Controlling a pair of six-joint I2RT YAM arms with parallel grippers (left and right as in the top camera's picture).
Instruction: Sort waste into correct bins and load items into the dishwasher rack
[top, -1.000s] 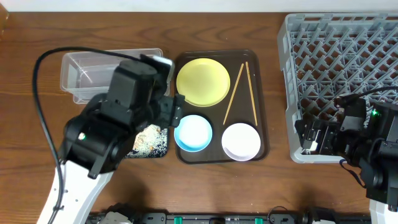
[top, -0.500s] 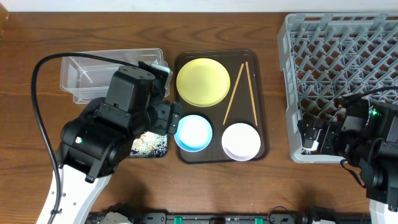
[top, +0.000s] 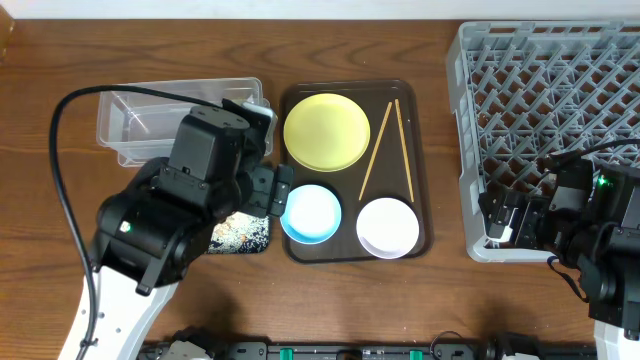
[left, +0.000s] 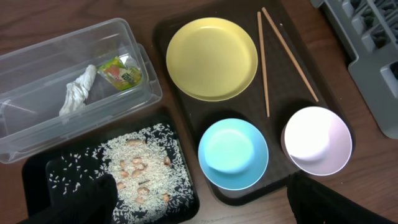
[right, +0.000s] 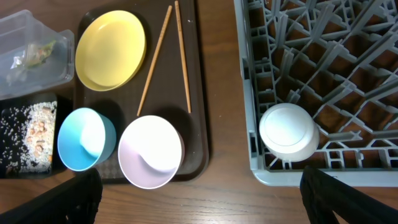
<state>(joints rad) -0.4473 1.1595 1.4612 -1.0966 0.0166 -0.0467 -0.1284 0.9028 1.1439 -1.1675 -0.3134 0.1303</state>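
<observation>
The small light-blue bowl (left: 233, 153) sits nearest, at the front of the dark brown serving tray (left: 186, 124), just ahead of the left pincer (left: 199, 205), whose jaws stand wide and empty. It looks rigid, light and smooth, probably best gripped by its rim. Beyond lie the round yellow plate (left: 212, 58) and two thin wooden chopsticks (left: 263, 62). The right pincer (right: 199, 199) hangs wide, empty, over the grey lattice dishwasher rack (right: 323, 74).

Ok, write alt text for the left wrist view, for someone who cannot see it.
A dark brown serving tray holds a round yellow plate, two thin wooden chopsticks, a small light-blue bowl and a small white bowl. Left of it, a clear plastic tub contains a crumpled paper scrap and printed wrapper; a black tray holds rice grains.
</observation>
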